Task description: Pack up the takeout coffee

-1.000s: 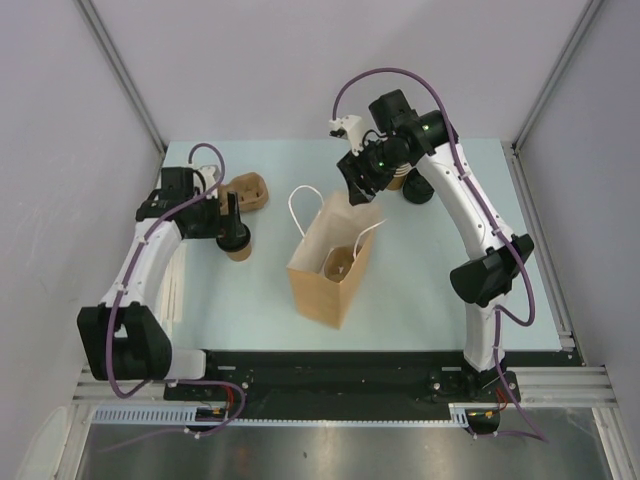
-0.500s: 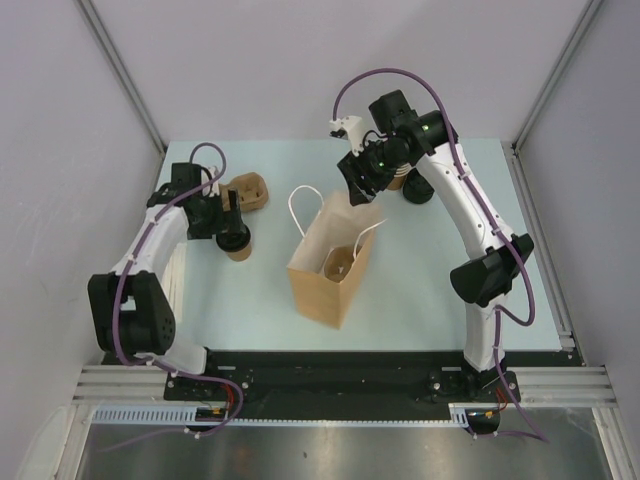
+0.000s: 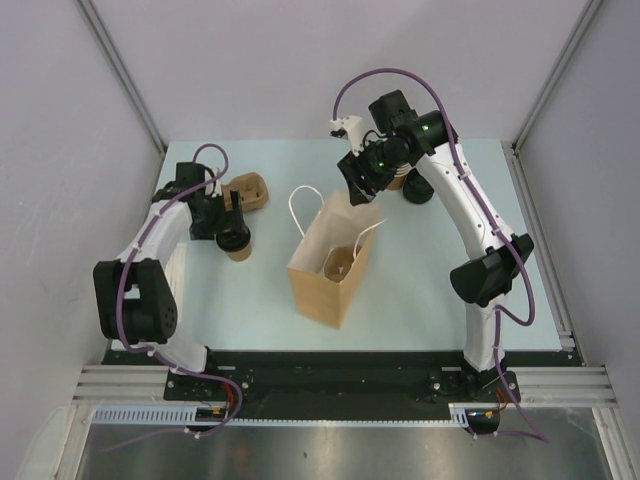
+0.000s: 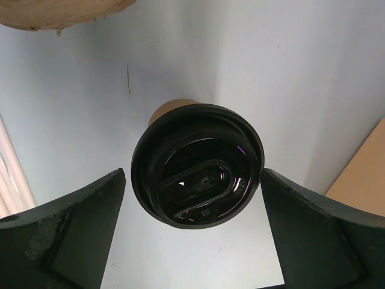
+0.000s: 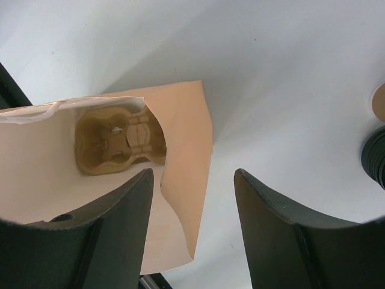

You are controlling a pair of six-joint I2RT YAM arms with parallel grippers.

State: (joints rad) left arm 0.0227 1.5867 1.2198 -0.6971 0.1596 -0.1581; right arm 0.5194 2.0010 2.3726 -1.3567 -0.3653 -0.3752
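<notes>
The takeout coffee (image 3: 236,240), a small brown paper cup with a black lid, stands on the table left of the paper bag (image 3: 328,262). My left gripper (image 3: 229,220) is open right above it; in the left wrist view the lid (image 4: 197,165) sits between the two fingers with gaps on both sides. My right gripper (image 3: 358,188) is open over the bag's far rim. In the right wrist view the rim (image 5: 183,180) passes between the fingers, and a cup carrier (image 5: 118,139) lies at the bag's bottom.
A second pulp carrier (image 3: 248,191) lies behind the coffee at the back left. A stack of black lids (image 3: 417,190) and a tan cup (image 3: 397,181) stand at the back right behind my right arm. White strips (image 3: 176,282) lie along the left edge.
My left arm has shifted slightly toward the back of the table at the elbow, and the gripper has settled slightly lower over the coffee. The right arm and the bag have not moved.
</notes>
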